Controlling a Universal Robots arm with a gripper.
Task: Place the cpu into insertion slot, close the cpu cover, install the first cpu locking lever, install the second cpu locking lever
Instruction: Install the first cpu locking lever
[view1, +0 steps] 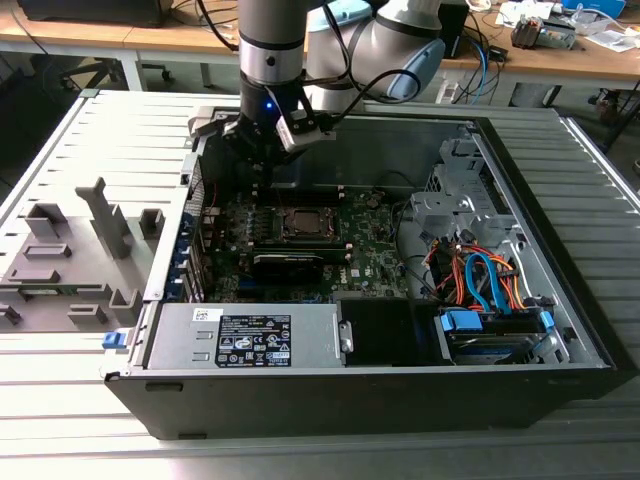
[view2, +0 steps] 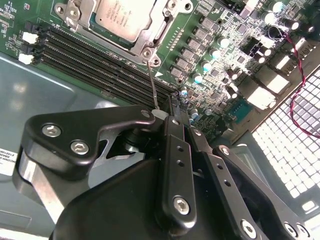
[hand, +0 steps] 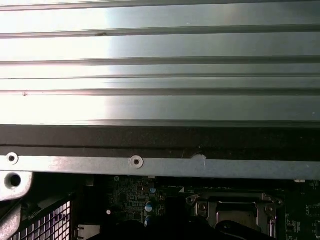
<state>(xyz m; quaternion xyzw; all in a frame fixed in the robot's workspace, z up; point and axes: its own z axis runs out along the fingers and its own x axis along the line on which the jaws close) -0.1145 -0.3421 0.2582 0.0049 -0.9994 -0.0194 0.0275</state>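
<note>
The cpu lies flat in its socket on the green board, its silver top showing through the window of the cpu cover, which is down over it. A thin wire locking lever rises from the socket's corner to my gripper, whose black fingers are shut on its end. In the exterior view my gripper reaches into the case just behind and to the left of the socket with the cpu. The first wrist view catches the socket's metal frame.
Black memory slots run beside the socket. A long black card lies in front of it, then the power supply. Drive cage and coloured cables fill the right side. Grey fixtures stand left of the case.
</note>
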